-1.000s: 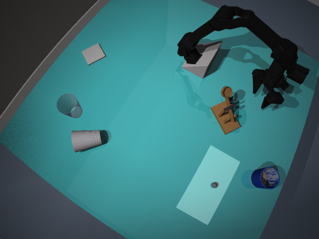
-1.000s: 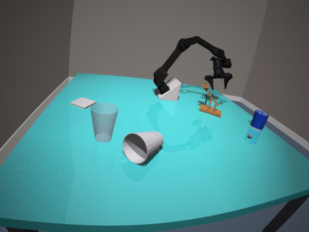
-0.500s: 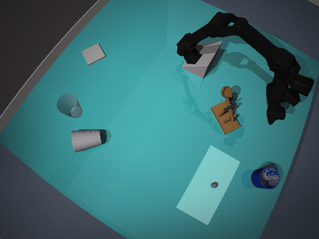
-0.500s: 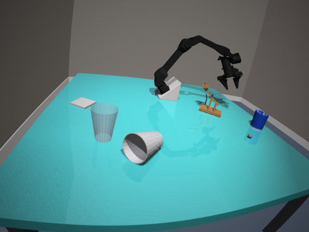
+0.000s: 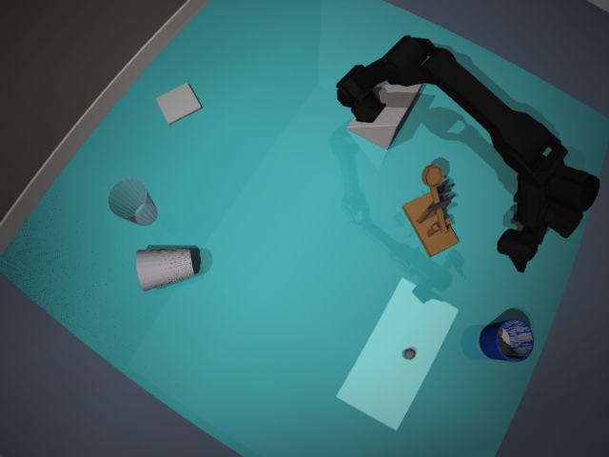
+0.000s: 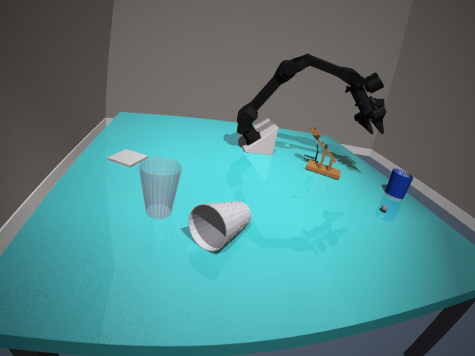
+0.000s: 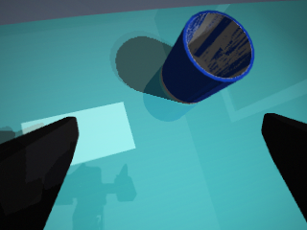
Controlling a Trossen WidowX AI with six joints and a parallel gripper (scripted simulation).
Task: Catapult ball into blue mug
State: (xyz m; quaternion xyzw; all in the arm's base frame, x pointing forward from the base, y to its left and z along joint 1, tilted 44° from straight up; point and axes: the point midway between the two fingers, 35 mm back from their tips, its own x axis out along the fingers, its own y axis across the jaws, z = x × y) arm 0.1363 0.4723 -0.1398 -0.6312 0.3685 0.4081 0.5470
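Observation:
A small grey ball (image 5: 409, 352) (image 6: 384, 208) lies on the table near the blue mug. The blue mug (image 5: 487, 342) (image 6: 398, 186) (image 7: 179, 77) stands upright near the table edge; inside it, the top view shows a small orange patch I cannot identify. The orange catapult (image 5: 418, 224) (image 6: 322, 170) stands with its throwing arm raised, and its cup (image 5: 432, 175) (image 6: 315, 132) looks empty. My gripper (image 6: 376, 133) (image 7: 170, 124) is open and empty, high above the table between catapult and mug, fingers pointing down. The ball is not visible in the wrist view.
A clear ribbed cup (image 5: 129, 199) (image 6: 159, 188) stands at the far side from the mug, beside a white cup (image 5: 165, 268) (image 6: 235, 220) lying on its side. A flat white tile (image 5: 179, 104) (image 6: 128, 157) and a grey wedge block (image 5: 381, 129) (image 6: 264, 143) by the arm's base are also there.

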